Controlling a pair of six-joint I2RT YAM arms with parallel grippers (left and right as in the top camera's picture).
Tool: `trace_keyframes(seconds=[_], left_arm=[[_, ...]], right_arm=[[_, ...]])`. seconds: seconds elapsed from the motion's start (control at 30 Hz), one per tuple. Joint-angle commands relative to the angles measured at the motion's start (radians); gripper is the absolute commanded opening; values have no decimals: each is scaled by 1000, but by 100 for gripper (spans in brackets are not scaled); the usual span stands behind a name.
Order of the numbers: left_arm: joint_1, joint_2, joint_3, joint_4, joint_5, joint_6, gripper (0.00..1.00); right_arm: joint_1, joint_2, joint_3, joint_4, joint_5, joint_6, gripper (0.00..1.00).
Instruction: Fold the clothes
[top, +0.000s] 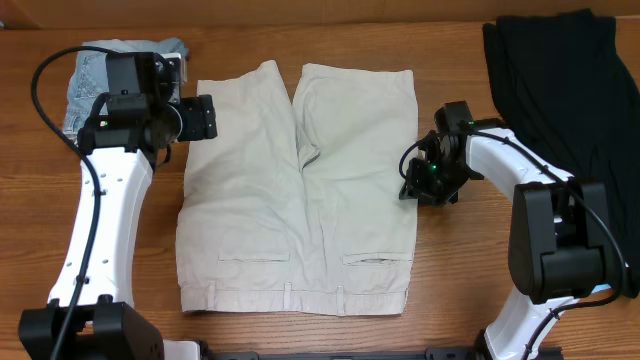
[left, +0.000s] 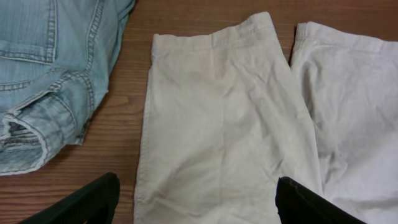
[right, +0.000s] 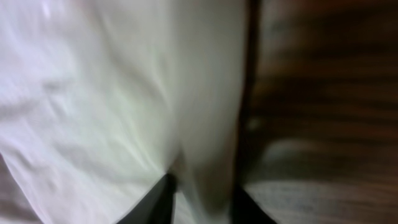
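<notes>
**GARMENT AND GRIPPER STATUS**

The cream shorts (top: 300, 190) were laid flat at the middle of the table (top: 330, 40), waistband toward the near edge. The left gripper (top: 207, 117) was held with jaws apart above their left leg. The right gripper (top: 412, 185) was closing on their right edge. Denim shorts (top: 85, 80) were placed at the far left corner, and a black garment (top: 570, 90) at the far right.

Brown wood-grain table (top: 455, 290); grain running left-right; surface matte.
</notes>
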Motion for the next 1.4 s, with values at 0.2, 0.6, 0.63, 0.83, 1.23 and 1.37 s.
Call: trace_keyframes(seconds=[0.2, 0.6, 0.63, 0.83, 1.23, 1.37], left_arm=[[-18, 28, 16, 4, 8, 15, 81], [-96, 86, 16, 104, 13, 15, 84], [-106, 95, 16, 112, 12, 15, 84], [-155, 163, 17, 159, 11, 38, 83], [-159, 477, 208, 195, -23, 146, 78], [-166, 560, 263, 176, -23, 145, 67]], right_arm=[[-94, -11, 51, 102, 216, 50, 4], [-324, -11, 237, 105, -33, -229, 40], [-324, -11, 264, 85, -32, -237, 58], [-305, -13, 456, -146, -37, -209, 86], [-225, -14, 488, -283, -35, -190, 85], [-221, -14, 488, -283, -25, -165, 80]])
